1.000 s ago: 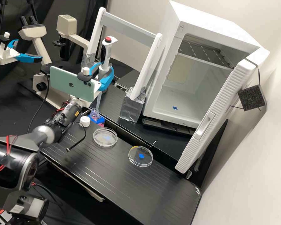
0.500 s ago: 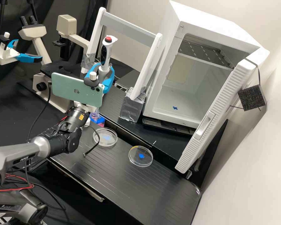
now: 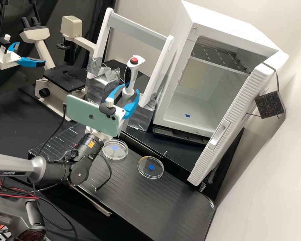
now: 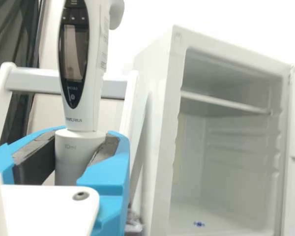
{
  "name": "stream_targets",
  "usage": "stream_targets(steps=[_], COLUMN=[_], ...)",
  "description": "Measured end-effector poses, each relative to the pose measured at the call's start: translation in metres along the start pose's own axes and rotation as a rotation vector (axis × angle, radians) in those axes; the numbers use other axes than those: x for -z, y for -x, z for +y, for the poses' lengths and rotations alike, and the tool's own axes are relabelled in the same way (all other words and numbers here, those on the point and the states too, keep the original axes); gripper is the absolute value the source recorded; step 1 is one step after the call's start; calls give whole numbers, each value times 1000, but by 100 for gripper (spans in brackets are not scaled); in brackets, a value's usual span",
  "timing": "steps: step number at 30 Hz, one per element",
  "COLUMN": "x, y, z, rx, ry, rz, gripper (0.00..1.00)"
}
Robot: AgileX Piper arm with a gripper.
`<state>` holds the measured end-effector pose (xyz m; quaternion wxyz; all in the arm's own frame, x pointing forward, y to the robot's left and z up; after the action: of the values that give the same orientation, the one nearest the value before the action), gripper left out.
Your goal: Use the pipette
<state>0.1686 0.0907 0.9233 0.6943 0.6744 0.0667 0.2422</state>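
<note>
Desk (image 3: 150, 201) surface, black and ribbed, spreads below the jaws. White compact refrigerator (image 3: 224, 25) stands to the right of the jaws, its door (image 3: 235, 117) swung wide open. Beyond the jaws rises a white upright frame (image 3: 137, 28) with a grey crossbar. To their left, also farther off, is a beige inverted microscope (image 3: 71, 26) with a black stage.

The white gripper (image 3: 130, 91) has its blue jaws parted by just the width of what they clasp: the collar of a white electronic pipette (image 3: 132, 72). It stands close to upright between them, with dark pads against its sides, and its screen and red button sit above the jaws. Its lower end is hidden in the high view.

A pale green smartphone (image 3: 90, 115) is mounted just behind the jaws. One clear petri dish (image 3: 115, 154) lies below them on the desk; another petri dish (image 3: 146, 172) lies farther right. Inside the refrigerator, right of the jaws, is a small blue floor mark (image 3: 187, 115).
</note>
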Motion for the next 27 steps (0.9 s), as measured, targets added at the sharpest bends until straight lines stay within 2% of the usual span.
stream_targets(steps=[5, 8, 16, 27], x=[7, 10, 7, 6], y=[2, 5, 22, 33], z=[3, 8, 13, 4], rx=[-22, -46, -123, -127], ry=[9, 33, 73, 46], rz=[39, 40, -13, -30], gripper=[0, 0, 0, 0])
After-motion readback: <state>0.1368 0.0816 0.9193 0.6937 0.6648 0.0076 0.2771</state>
